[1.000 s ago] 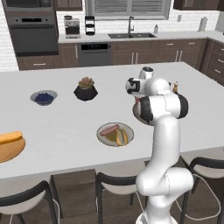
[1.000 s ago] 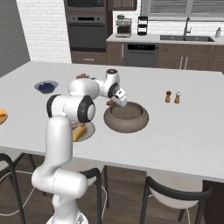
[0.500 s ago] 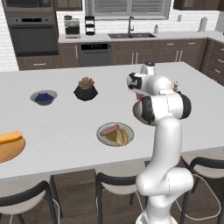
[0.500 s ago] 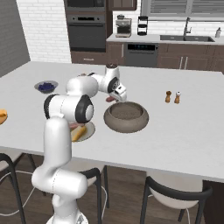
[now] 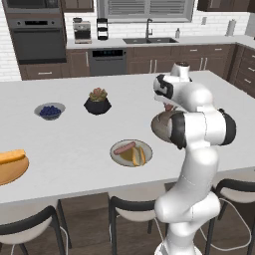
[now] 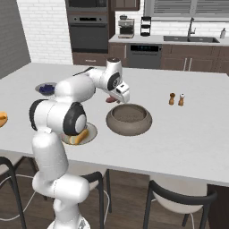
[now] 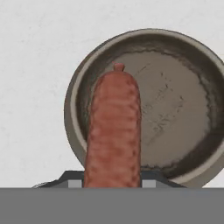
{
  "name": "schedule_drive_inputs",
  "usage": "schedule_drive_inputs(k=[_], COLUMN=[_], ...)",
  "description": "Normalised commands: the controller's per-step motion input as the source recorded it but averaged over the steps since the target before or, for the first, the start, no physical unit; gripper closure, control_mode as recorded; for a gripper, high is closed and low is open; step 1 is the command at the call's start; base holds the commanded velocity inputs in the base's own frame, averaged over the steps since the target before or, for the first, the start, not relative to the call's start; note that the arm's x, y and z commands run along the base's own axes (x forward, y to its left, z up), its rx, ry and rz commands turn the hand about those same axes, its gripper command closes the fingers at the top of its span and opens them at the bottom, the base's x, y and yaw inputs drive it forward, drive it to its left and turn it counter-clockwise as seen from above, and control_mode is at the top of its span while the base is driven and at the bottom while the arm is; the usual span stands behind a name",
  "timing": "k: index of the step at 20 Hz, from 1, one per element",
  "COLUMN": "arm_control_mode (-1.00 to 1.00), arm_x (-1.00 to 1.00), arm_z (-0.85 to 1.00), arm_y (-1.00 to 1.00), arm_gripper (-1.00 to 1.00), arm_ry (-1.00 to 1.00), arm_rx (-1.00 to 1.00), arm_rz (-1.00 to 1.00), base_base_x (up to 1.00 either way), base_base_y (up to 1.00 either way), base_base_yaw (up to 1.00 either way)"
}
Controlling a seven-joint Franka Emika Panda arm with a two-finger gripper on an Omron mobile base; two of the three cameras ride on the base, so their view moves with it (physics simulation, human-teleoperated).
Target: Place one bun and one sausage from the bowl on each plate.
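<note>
A: The sausage [image 7: 113,131] is up over the bowl [image 7: 144,105], pinched lengthwise between the jaws of the gripper [image 6: 117,99], and it hangs above the dish with bare stoneware showing beneath it.

B: A second ago the hand was lower, right at the rim. Now, in the right base view, it is just above the far-left rim of the bowl, so the carry is done and the lowering is next.

A: And the bowl looks empty from the hand view (no bun, no second sausage down there). I'd judge this is the first item to go in.

B: Look outward, then. The pale grey plate [image 5: 130,152], just left of the bowl in the left base view, already carries a sausage and a bun.

A: So that one seems complete. The wooden plate [image 5: 12,169], far off at the counter's left edge, holds a bun and, as far as I can tell, no sausage.

B: That's not my guess for the destination: a long swing, well past the plant pot [image 5: 97,102] and the berry bowl [image 5: 50,110].

A: The grip on the sausage looks firm and centred.
</note>
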Motion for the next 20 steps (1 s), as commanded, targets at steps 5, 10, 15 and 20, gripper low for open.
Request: schedule_drive_inputs(k=[5, 10, 15, 20], arm_control_mode=[-1.00, -1.00, -1.00, -1.00], arm_x=[-0.98, -1.00, -0.81, -0.58], arm_z=[0.39, 0.35, 0.38, 0.32], arm_y=[0.41, 0.13, 0.16, 0.03], arm_gripper=[1.00, 1.00, 1.00, 1.00], arm_ry=[0.00, 0.00, 0.00, 0.01], arm_rx=[0.00, 0.00, 0.00, 0.00], arm_rz=[0.14, 0.20, 0.21, 0.17], base_base_x=[0.00, 0.00, 0.00, 0.00], base_base_y=[0.00, 0.00, 0.00, 0.00], base_base_yaw=[0.00, 0.00, 0.00, 0.00])
